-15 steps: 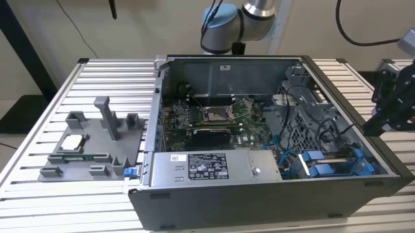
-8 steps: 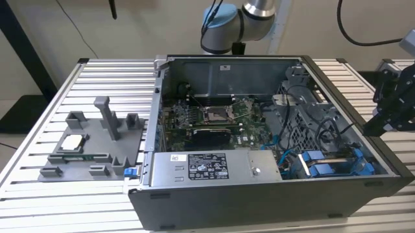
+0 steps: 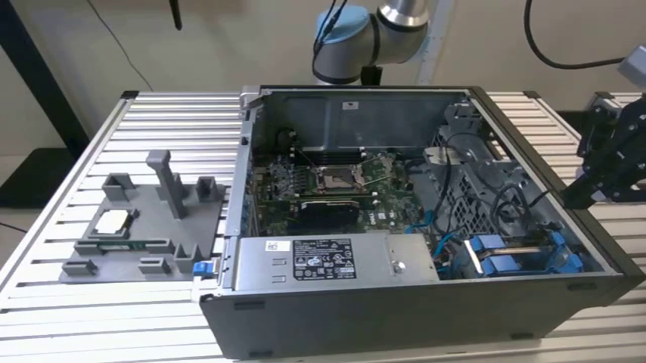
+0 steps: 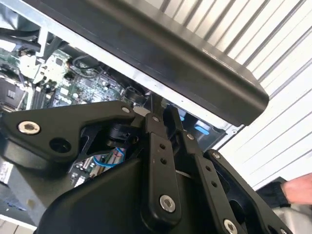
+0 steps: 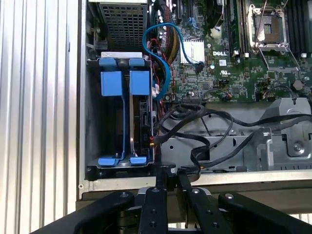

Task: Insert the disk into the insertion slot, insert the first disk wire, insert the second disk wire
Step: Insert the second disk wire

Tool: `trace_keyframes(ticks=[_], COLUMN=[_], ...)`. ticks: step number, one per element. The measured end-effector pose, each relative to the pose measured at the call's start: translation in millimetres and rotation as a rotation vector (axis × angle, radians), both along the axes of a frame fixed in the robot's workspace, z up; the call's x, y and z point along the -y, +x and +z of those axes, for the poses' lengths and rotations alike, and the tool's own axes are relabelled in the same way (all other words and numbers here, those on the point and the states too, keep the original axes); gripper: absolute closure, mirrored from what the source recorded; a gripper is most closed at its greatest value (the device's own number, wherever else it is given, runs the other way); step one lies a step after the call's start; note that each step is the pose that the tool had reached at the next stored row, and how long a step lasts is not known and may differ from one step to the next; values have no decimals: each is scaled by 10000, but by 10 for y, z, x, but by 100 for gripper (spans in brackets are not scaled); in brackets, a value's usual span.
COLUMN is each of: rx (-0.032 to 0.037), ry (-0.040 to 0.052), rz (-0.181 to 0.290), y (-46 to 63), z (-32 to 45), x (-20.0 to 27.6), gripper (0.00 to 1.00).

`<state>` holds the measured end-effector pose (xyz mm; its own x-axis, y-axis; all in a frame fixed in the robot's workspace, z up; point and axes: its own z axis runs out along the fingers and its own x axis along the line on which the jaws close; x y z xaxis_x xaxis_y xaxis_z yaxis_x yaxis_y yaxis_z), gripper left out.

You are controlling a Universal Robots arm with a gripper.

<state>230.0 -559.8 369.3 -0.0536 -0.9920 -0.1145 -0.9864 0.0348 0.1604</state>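
Observation:
The disk (image 5: 144, 119) stands on edge in its blue carrier frame (image 5: 140, 83) inside the drive bay at the open computer case's corner. A second blue carrier (image 5: 111, 83) sits beside it. In the exterior view the blue carriers (image 3: 515, 257) lie at the case's front right. A blue wire (image 5: 168, 53) loops from the motherboard towards the bay, and black wires (image 5: 195, 119) run beside the disk. My gripper (image 5: 170, 176) (image 4: 163, 114) (image 3: 588, 190) hangs outside the case wall next to the bay, part open with nothing between its fingers.
A silver power-supply box (image 3: 323, 261) fills the case's front. The motherboard (image 3: 328, 185) lies in the middle. A grey fixture (image 3: 141, 227) with small parts stands on the slatted table (image 3: 60, 318) at the exterior view's left. What looks like a hand (image 4: 298, 191) shows by the gripper.

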Motion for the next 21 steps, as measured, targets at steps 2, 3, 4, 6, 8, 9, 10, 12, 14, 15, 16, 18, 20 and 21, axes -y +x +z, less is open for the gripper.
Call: trace_keyframes(ticks=[2, 3, 4, 6, 8, 9, 10, 12, 14, 15, 16, 18, 20, 21], rx=[-1, -9, -18, -37, -58, -67, -74, -84, -88, -88, -88, -88, -88, -87], ry=[180, 190, 195, 203, 207, 207, 207, 208, 207, 207, 208, 208, 207, 206], rz=[-76, -102, -128, -175, -216, -233, -248, -270, -286, -292, -297, -306, -311, -313], y=[-9, -8, -9, -11, -13, -15, -17, -22, -38, -52, -68, -100, -135, -150], z=[0, 0, 0, -1, 0, -1, 0, -1, 0, 2, 4, 9, 17, 26], x=[1, 4, 8, 16, 22, 26, 32, 45, 56, 60, 64, 69, 73, 76], gripper=[76, 76, 76, 76, 78, 84, 84, 84, 84, 84, 84, 84, 84, 84])
